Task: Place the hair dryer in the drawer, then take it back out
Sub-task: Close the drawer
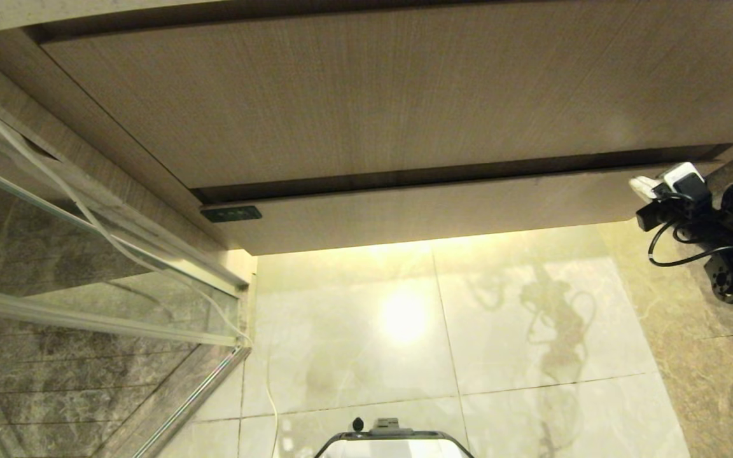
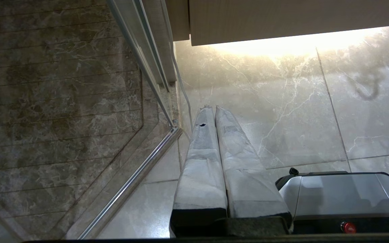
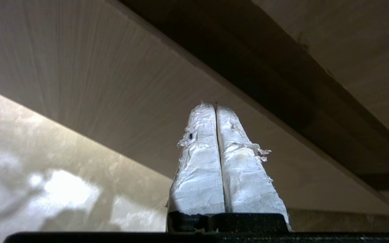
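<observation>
Nearest to us in the head view: one grey base cover (image 1: pixel 394 443) at the bottom edge, sitting on the tile floor (image 1: pixel 506 331).

Counts: two grippers, one wide wood panel (image 1: pixel 366 95), one narrow drawer (image 1: pixel 443 213) front below it, one small dark strip (image 1: pixel 231 214) at the left end of that front, one glass partition (image 1: pixel 86 254) on our left with one thin white cord (image 1: pixel 150 267) running down along it.

Right gripper (image 1: pixel 649 187) is at the far right of the head view, up at the right end of the drawer front; contact we cannot tell. In its wrist view the two white-wrapped fingers (image 3: pixel 199 162) are pressed together, clenched on nothing, tips pointing at the wood just under the dark gap.

Left gripper (image 2: pixel 213 108) is parked low beside the base, fingers likewise squeezed together, empty, aimed at the floor near the foot of the glass partition.

Drawer is slightly open, front standing out a little from the cabinet. The hair dryer shows in no view, so we cannot tell where it is.

Surface and room: glossy pale marble tiles with a bright light patch under the cabinet; darker brown veined stone behind the glass and along the right edge.
</observation>
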You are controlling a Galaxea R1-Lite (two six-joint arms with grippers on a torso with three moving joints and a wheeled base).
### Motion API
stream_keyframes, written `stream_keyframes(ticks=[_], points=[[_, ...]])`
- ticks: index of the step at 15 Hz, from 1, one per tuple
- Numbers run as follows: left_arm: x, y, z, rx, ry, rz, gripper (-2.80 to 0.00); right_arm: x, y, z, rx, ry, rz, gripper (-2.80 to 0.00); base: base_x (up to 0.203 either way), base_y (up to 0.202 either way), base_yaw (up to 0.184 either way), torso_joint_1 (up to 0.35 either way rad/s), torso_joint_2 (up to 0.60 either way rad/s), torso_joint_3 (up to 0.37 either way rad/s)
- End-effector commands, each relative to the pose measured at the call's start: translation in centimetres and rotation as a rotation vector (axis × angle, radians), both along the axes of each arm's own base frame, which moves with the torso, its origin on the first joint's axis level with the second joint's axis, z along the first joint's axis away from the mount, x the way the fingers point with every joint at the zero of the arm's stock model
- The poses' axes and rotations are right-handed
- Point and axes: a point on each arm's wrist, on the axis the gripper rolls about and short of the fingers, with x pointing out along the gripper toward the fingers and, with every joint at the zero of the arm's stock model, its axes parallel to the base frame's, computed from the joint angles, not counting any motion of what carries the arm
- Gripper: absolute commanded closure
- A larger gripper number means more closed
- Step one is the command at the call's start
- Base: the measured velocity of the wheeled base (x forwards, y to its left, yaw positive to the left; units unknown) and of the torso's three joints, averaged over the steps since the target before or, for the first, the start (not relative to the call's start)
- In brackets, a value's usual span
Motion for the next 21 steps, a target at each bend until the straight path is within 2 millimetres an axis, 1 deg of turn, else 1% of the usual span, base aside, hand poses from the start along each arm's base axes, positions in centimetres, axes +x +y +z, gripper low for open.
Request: stream_keyframes(ticks=[1, 6, 12, 17, 21], points=[[0.0, 0.0, 0.0, -0.001, -0.001, 0.002, 0.00, 0.7, 0.1, -0.9, -0.004, 0.001, 0.008, 0.00, 0.000, 0.000, 0.000, 0.000, 0.00, 0.000], [0.0, 0.0, 0.0, -0.001, -0.001, 0.000, 0.00, 1.6, -0.3, -1.2, -0.020, -0.040, 0.008, 0.00, 0.000, 0.000, 0.000, 0.000, 0.00, 0.000], [0.0, 0.0, 0.0, -0.001, -0.001, 0.000, 0.00, 2.7, -0.6, -2.0, -0.034, -0.078, 0.009, 0.00, 0.000, 0.000, 0.000, 0.000, 0.00, 0.000], [0.0, 0.0, 0.0, -0.001, -0.001, 0.002, 0.00, 3.6, -1.1, -2.0, -0.044, -0.112, 0.007, 0.00, 0.000, 0.000, 0.000, 0.000, 0.00, 0.000], [0.0, 0.0, 0.0, -0.001, -0.001, 0.000, 0.00, 4.2, -1.3, -2.8, -0.046, -0.118, 0.009, 0.00, 0.000, 0.000, 0.000, 0.000, 0.00, 0.000]])
